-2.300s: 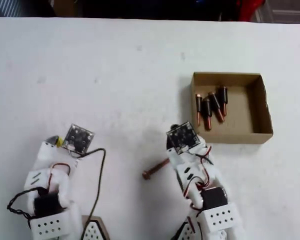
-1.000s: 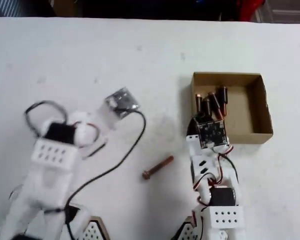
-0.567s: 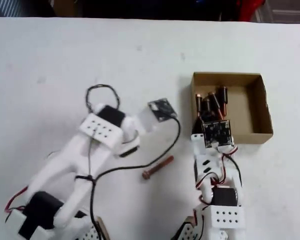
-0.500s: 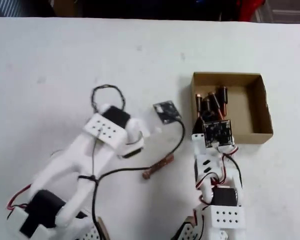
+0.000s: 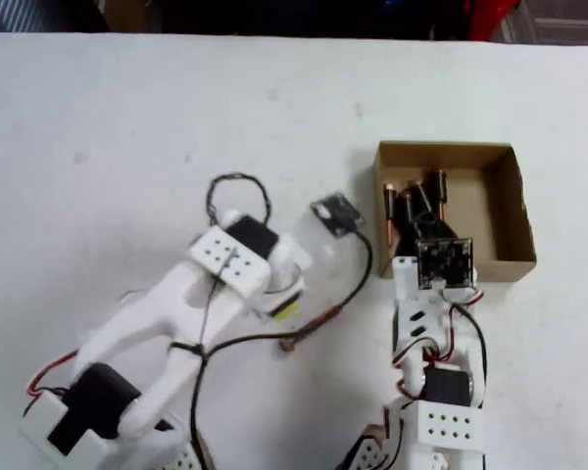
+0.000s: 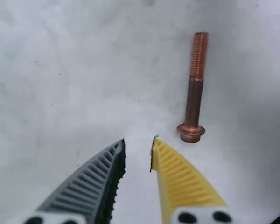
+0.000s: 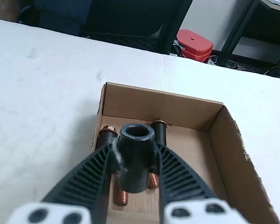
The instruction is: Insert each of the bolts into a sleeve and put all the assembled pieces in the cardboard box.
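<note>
The bolt (image 6: pixel 194 88), copper-coloured with a threaded end and a flanged head, is laid flat on the white table (image 6: pixel 60 60), outside the cardboard box (image 7: pixel 163 108). The left gripper (image 6: pixel 138 142) is held over the table just beside the bolt's head. Its ribbed fingers (image 6: pixel 182 182), one grey and one yellow, are slightly parted with nothing between them. In the high view the left arm (image 5: pixel 167 313) is stretched diagonally towards the box. The right gripper (image 7: pixel 136 156) is pressed on a black round sleeve (image 7: pixel 137 138), which is kept upright, hollow end up, at the near side of the box. Several assembled pieces (image 5: pixel 412 204) are seen inside, on plain brown cardboard.
</note>
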Robot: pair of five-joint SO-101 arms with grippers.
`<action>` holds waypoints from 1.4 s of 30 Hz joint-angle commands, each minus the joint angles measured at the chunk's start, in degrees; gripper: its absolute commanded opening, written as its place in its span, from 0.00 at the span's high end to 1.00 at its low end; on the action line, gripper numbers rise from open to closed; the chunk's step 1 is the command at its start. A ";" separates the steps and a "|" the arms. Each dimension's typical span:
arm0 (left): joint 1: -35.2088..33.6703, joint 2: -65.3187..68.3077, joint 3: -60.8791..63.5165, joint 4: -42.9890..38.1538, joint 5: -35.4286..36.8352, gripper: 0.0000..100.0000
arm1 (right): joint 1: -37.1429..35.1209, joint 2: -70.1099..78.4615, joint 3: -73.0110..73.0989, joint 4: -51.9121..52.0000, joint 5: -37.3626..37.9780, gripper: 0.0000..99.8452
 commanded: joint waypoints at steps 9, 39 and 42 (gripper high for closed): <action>8.48 4.79 -2.37 -4.22 1.41 0.86 | 0.57 -1.10 -0.53 -1.98 -0.62 0.98; 5.23 8.92 6.95 -15.82 1.14 0.78 | 0.48 -1.10 -0.53 -1.45 -0.62 0.98; 3.38 9.01 7.03 -15.30 1.14 0.78 | 0.48 -1.10 -0.53 -1.45 -0.62 0.98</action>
